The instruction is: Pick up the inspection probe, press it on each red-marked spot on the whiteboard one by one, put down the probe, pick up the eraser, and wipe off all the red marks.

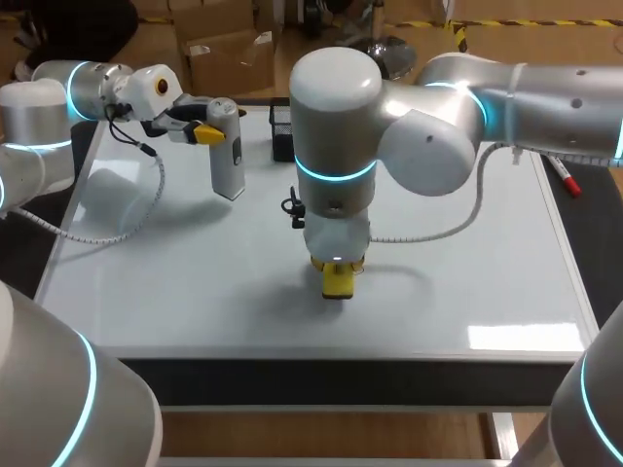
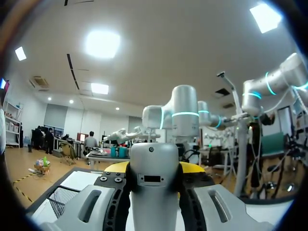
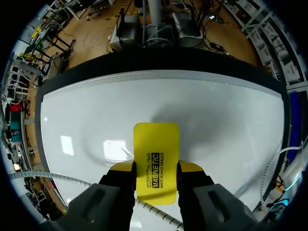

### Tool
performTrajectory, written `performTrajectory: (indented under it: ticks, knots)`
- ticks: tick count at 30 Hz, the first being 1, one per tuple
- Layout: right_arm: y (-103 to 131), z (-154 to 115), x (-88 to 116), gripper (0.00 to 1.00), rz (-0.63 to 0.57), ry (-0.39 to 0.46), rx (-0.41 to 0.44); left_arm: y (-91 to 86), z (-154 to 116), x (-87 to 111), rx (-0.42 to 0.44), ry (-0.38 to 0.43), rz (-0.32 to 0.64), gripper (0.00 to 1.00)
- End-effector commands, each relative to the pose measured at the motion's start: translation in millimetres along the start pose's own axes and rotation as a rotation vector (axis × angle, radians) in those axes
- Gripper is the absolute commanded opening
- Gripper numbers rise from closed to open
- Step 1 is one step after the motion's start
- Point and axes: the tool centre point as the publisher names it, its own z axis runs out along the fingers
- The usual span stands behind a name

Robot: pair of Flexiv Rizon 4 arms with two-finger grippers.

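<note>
Both grippers are clamped tight: the left gripper [image 1: 207, 131] holds the grey probe [image 1: 227, 151] upright over the whiteboard's [image 1: 175, 282] far left part, and the right gripper [image 1: 338, 263] grips the yellow eraser [image 3: 156, 154] at the board's middle. A black mesh basket [image 1: 281, 131] sits at the far edge.

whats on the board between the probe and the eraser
Only bare whiteboard lies between the probe and the eraser, seen in the head view.

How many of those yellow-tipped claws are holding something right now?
2. The left gripper grips the grey inspection probe over the whiteboard's far left part. The right gripper holds the yellow eraser down on the whiteboard's middle.
</note>
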Motion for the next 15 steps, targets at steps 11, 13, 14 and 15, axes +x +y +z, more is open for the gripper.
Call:
performTrajectory:
  ticks: [11, 13, 14, 15]
  knots:
    - [-9, 24, -5, 0.0, -0.013, 0.011, -0.04, -2.5, 2, 1.6, -0.004, -0.004, -0.001, 0.0]
    - [-10, 27, -2, 0.0, -0.006, 0.012, -0.048, -2.5, 2, 1.6, -0.004, -0.004, -0.001, 0.0]
    - [-10, 28, 0, 0.0, -0.005, 0.013, -0.049, -2.5, 2, 1.6, -0.004, -0.004, -0.001, 0.0]
    - [-10, 30, 2, 0.0, 0.0, 0.014, -0.054, -2.5, 2, 1.6, -0.004, -0.004, -0.001, 0.0]
